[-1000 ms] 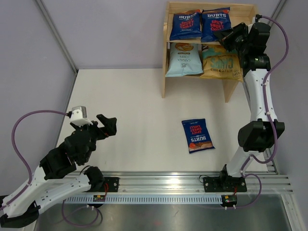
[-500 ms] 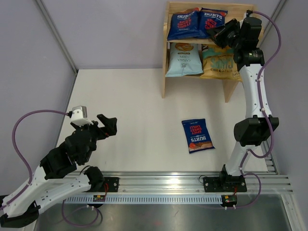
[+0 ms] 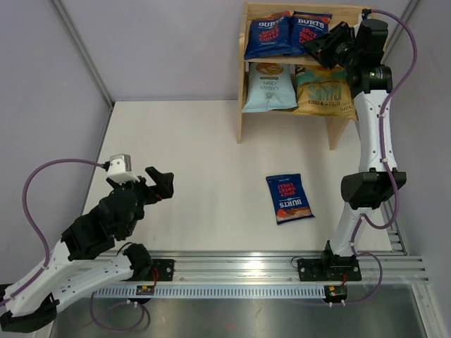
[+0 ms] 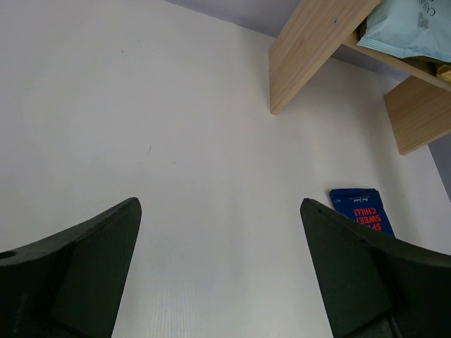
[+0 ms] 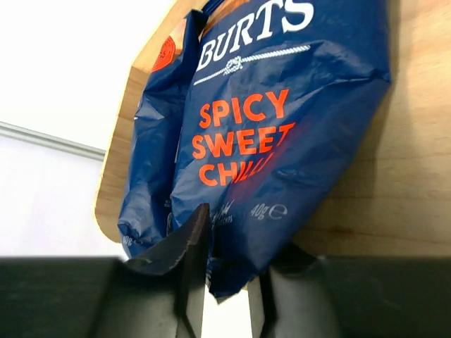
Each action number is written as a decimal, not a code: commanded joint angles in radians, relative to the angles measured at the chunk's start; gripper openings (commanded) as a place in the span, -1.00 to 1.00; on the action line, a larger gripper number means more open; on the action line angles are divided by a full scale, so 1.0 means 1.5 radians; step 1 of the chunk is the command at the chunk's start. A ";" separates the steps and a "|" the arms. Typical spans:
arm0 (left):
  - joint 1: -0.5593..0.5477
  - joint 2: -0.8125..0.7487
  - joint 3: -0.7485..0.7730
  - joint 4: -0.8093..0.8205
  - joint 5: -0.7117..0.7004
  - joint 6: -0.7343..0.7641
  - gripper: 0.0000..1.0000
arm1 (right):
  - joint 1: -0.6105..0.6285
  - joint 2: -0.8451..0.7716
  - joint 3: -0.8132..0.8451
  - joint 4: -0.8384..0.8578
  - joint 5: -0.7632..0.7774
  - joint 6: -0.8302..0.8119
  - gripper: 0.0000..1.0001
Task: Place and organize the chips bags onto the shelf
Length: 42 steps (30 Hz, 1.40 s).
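Observation:
The wooden shelf point(image 3: 243, 120) stands at the far right. Its top tier holds two dark blue Burts bags point(image 3: 268, 35) point(image 3: 310, 27) side by side. The lower tier holds the light blue bag point(image 3: 269, 88) and the yellow-gold bag point(image 3: 323, 91). My right gripper point(image 3: 315, 46) is at the top tier, starting to open at the bottom corner of the right Burts bag point(image 5: 268, 127), as the right wrist view point(image 5: 232, 250) shows. A third Burts bag point(image 3: 289, 198) lies flat on the table, also in the left wrist view point(image 4: 359, 208). My left gripper point(image 3: 161, 184) point(image 4: 218, 208) is open and empty, well above the table at the near left.
The white table point(image 3: 197, 141) is walled at the back and left. An aluminium rail point(image 3: 282, 271) runs along the near edge. The shelf's side panel point(image 4: 310, 49) and the light blue bag point(image 4: 416, 28) show in the left wrist view.
My right gripper has moved slightly left along the top tier with the right Burts bag, which now sits closer to the other one. My left arm has barely shifted.

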 commanded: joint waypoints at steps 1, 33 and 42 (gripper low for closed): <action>0.001 0.010 0.000 0.029 0.013 0.000 0.98 | -0.025 -0.007 0.039 -0.060 0.010 -0.039 -0.28; -0.047 0.728 0.189 0.361 0.450 -0.181 0.98 | -0.142 -0.557 -0.543 0.031 -0.116 -0.172 0.99; -0.051 0.948 0.357 0.282 0.407 -0.200 0.95 | -0.142 -0.798 -0.884 0.207 -0.214 0.004 0.99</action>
